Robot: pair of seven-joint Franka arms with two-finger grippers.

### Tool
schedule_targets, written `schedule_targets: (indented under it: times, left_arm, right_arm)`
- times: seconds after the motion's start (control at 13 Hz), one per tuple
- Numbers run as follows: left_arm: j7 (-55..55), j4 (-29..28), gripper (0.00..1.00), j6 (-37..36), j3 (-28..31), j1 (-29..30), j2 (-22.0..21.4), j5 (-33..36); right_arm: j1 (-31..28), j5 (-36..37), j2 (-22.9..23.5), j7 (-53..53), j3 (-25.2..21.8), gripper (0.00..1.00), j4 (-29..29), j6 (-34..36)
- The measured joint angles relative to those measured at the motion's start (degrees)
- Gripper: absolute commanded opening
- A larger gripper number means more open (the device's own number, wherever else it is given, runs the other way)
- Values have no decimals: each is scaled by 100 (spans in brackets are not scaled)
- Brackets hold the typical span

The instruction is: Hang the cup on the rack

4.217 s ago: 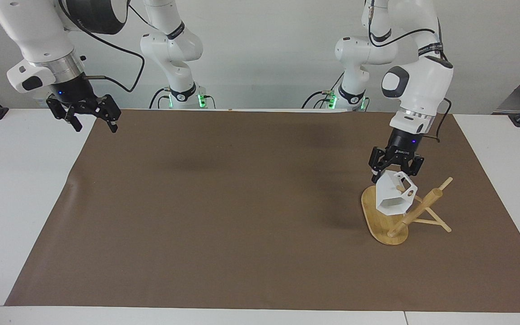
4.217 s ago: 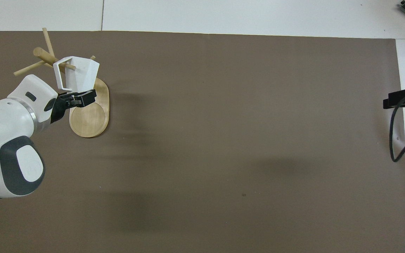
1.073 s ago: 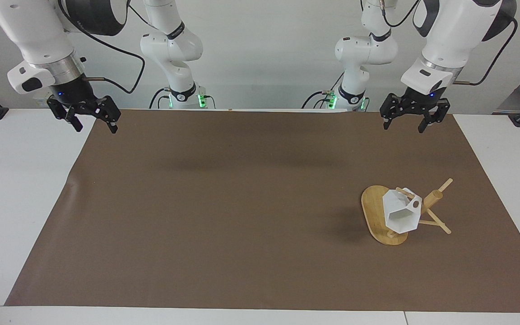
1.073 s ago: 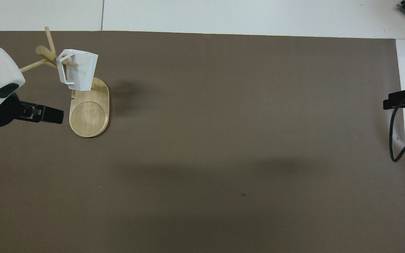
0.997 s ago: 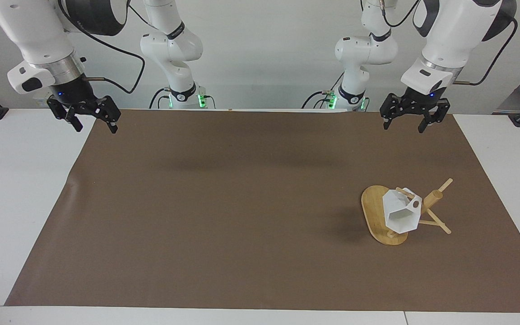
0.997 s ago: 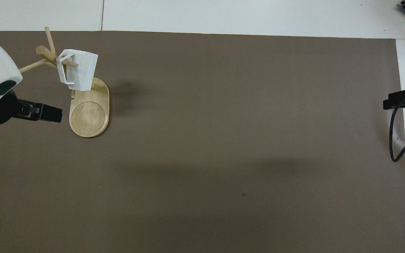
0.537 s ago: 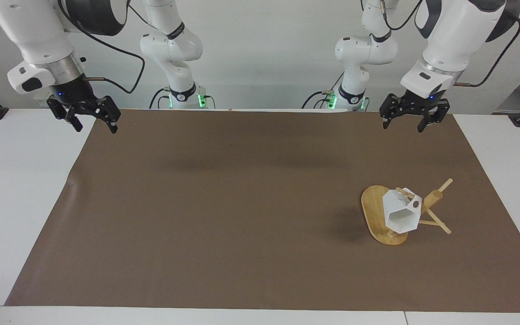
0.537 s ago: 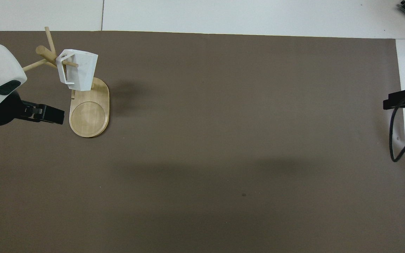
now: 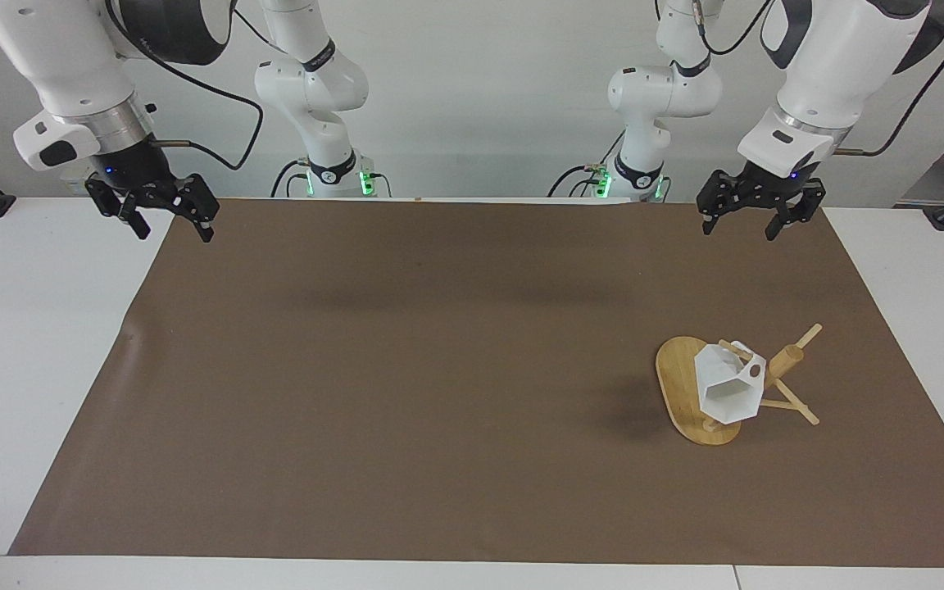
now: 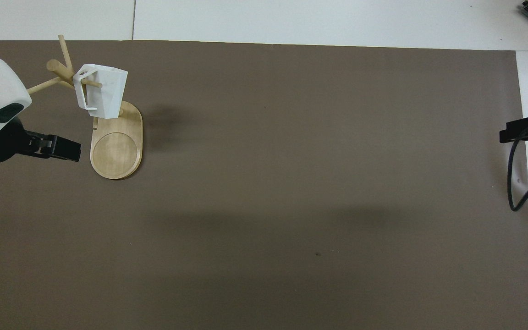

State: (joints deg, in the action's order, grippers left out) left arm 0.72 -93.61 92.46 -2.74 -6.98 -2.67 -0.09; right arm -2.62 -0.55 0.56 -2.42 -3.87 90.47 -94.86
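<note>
- The cup (image 9: 728, 393) is seen hanging on the rack (image 9: 697, 403), its blocky handle threaded over one of the thin slanted pegs; its body hangs tilted over the oval base and is held by neither arm.
- In the overhead view the peg is seen passing through the handle of the cup (image 10: 100, 90), and the round recess of the rack (image 10: 116, 151) base lies bare on the part of the base nearer to the robots.
- The rack is stood on the brown mat (image 9: 439, 369) toward the left arm's end of the table (image 9: 21, 344), roughly midway between the mat's edge nearest the robots and its edge farthest from them (the thick central post leans as seen from the facing camera).
- The left gripper (image 9: 760, 220) is held up in the air over the left arm's end of the mat, near the rack; its fingers are spread open and nothing is gripped.
- In the overhead view the left gripper (image 10: 64, 149) appears just beside the rack's base, though the facing view shows it raised well clear.
- The right gripper (image 9: 167, 221) is kept waiting in the air over the mat's side edge at the right arm's end; its fingers are also spread open and hold nothing.
</note>
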Motion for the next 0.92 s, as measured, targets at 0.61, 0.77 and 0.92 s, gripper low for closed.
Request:
schedule_targets:
  times: [0.61,0.77,0.92]
  left_arm:
    - [-9,23,100,-145,13,1,-106,-22]
    - [-11,23,100,-215,18,1,-130,-24]
    - [-11,23,100,-233,19,1,-139,-24]
  right_arm:
    - [0,0,0,0,0,100,0,0]
    - [0,0,0,0,0,100,0,0]
    - [0,0,0,0,0,100,0,0]
